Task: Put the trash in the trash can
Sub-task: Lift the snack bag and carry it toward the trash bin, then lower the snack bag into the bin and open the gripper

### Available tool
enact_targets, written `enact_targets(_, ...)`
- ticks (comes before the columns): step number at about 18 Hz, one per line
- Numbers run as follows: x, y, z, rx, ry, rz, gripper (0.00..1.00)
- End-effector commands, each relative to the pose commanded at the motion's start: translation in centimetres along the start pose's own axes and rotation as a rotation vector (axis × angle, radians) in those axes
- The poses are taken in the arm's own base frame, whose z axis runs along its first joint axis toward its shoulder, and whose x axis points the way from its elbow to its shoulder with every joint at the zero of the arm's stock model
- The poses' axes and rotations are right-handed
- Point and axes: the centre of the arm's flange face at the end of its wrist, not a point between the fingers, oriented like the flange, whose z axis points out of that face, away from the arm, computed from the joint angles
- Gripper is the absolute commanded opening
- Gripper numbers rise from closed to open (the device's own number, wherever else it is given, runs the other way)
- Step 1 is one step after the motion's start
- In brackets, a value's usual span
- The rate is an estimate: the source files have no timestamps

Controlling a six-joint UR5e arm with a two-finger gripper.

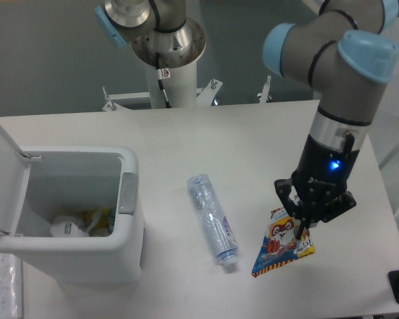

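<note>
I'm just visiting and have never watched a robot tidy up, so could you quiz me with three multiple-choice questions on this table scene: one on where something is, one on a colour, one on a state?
1. Where does the clear plastic bottle lie?
A. Inside the bin
B. On the table between the trash can and the snack packet
C. In the gripper

2. What colour is the trash can?
A. White
B. Black
C. Green

3. How does the trash can's lid stand?
A. Shut
B. Missing
C. Open, swung up at the left

Answers:
1 B: the bottle rests flat on the table, bin to its left, packet to its right.
2 A: its walls and lid are white, with a grey panel on the rim.
3 C: the inside shows, with some rubbish already in it, while the gripper holds the packet above the table.
</note>
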Motion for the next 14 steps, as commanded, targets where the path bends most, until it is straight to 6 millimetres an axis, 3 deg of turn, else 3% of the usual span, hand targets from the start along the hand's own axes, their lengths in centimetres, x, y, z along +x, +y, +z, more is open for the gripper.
enact_targets(7, 6.8, -2.7, -2.5, 0.041, 0.022, 0.015, 0.00)
enact_targets(11, 13.0, -4.2, -4.5, 0.070, 0.049, 0.041, 0.00)
enact_targets(14, 19.6, -5.2, -4.5, 0.074, 0.104, 0.098, 0.00)
